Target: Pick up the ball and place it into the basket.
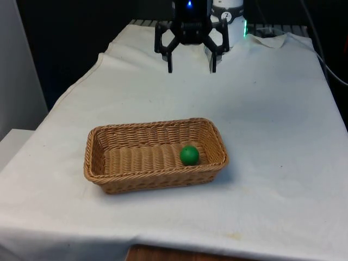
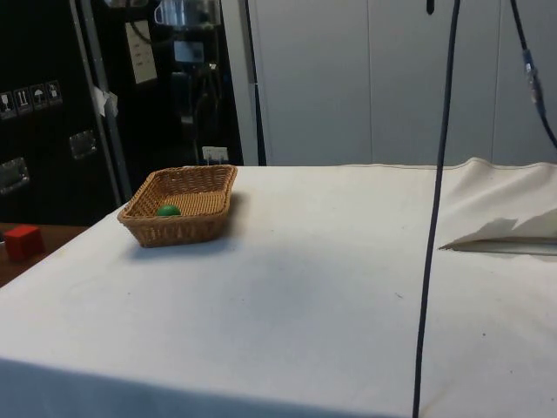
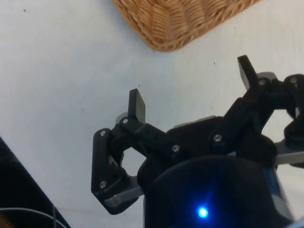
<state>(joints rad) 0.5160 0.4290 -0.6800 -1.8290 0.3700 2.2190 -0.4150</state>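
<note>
A small green ball lies inside the woven wicker basket, near the end toward the front view's right. From the side, the ball rests low against the near wall of the basket. My black gripper hangs open high over the far part of the table, well behind the basket, with nothing between its fingers. In the wrist view the gripper spreads wide over bare cloth, and a corner of the basket lies beyond the fingertips.
The white cloth covers the table around the basket. A black cable hangs down in front of the side camera. A small red block sits off the table at the side view's left. A fold of cloth lies at that view's right.
</note>
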